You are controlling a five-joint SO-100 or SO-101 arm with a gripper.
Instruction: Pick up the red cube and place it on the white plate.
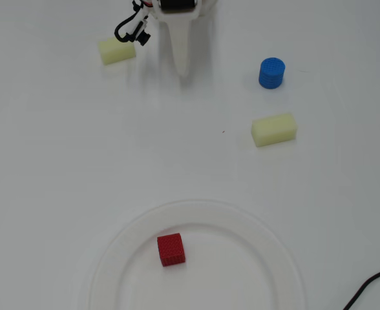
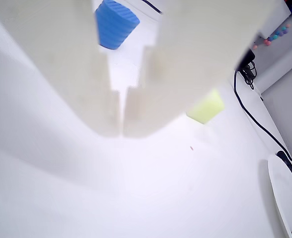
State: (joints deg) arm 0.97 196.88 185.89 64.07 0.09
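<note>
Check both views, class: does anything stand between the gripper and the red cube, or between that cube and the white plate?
Nothing visible does. In the overhead view the gripper is at the top and the red cube already lies on the white plate; only bare table lies between them. The blue cylinder and both yellow blocks sit off to the sides.

Arm at the top edge of the overhead view, gripper (image 1: 183, 70) pointing down-frame over the table, holding nothing. In the wrist view the two white fingers (image 2: 86, 99) meet at their tips (image 2: 121, 133), jaws closed.
</note>
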